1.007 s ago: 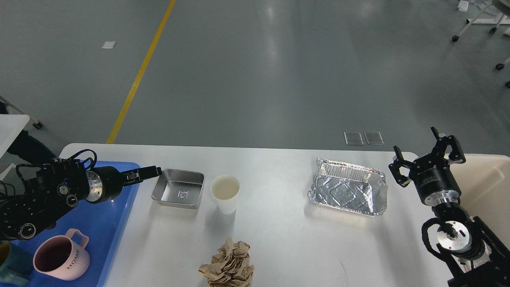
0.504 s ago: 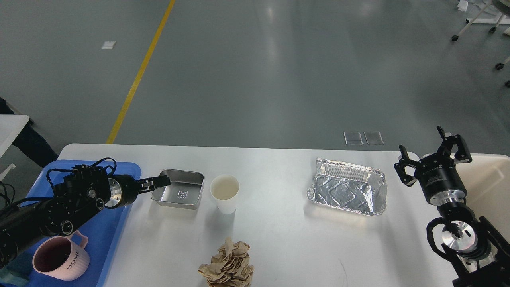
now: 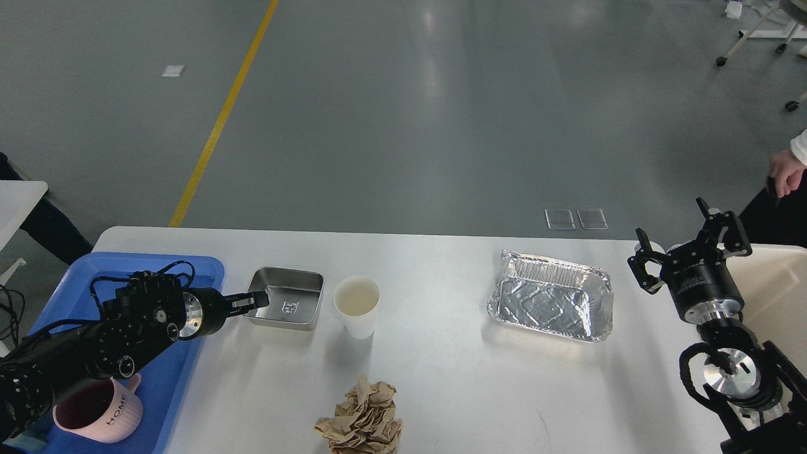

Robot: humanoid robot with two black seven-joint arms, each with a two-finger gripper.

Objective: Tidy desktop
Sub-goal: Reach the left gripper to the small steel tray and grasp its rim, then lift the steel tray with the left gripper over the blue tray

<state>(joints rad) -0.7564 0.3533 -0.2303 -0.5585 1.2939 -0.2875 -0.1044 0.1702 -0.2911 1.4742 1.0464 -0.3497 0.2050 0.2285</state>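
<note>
You're lining up the left gripper (image 3: 255, 299) on the steel tin's (image 3: 285, 306) near-left rim, jaws too edge-on to tell; next, pinch that wall, while your right gripper (image 3: 692, 245) idles spread wide.

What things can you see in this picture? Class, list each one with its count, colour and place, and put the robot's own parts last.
desktop: 1, white, fills the lower view
steel tray: 1, silver, left of the paper cup
paper cup: 1, white, upright, left of centre
foil tray: 1, silver, right of centre
crumpled paper: 1, brown, near edge
blue tray: 1, far left
mug: 1, pink, in the blue tray
bin: 1, beige, far right
left gripper: black, at the steel tray's left rim
right gripper: black, open, beside the bin
</note>
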